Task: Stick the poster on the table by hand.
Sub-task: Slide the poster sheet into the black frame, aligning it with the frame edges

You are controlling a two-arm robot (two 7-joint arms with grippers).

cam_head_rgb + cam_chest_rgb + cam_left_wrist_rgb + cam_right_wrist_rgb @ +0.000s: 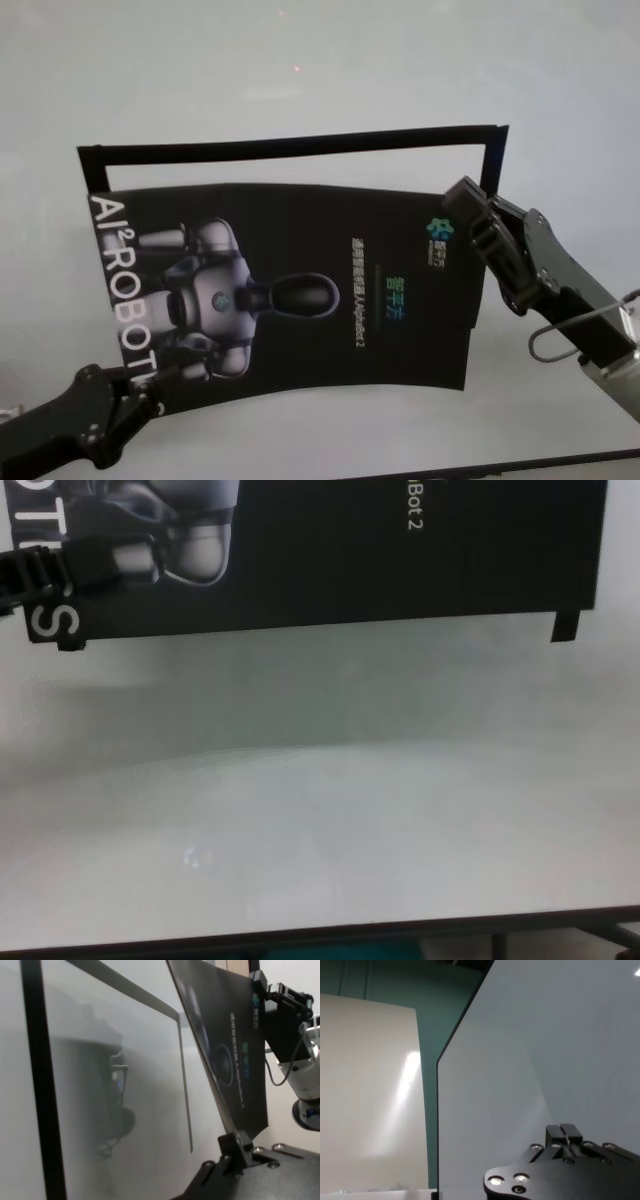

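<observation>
Poster held off the table between both grippers, over the middle of the top, well in from every edge.

Left gripper clamped on the poster's near-left corner, by the big white letters; in the left wrist view the fingers pinch the sheet's edge. Right gripper closed on the far-right corner, next to the small coloured logo; in the right wrist view its fingers sit together on the pale back of the sheet.

Long axis runs left to right across the table. Sheet bows slightly. Printed face up toward the head camera; the white-grey robot figure lies sideways, its head toward the right edge.

Black tape frame on the table: a strip along the far side, short legs down the left and right, the poster overlapping its near part.

Chest view: poster's lower edge hangs clear above the white top, small tape tabs at its corners.
</observation>
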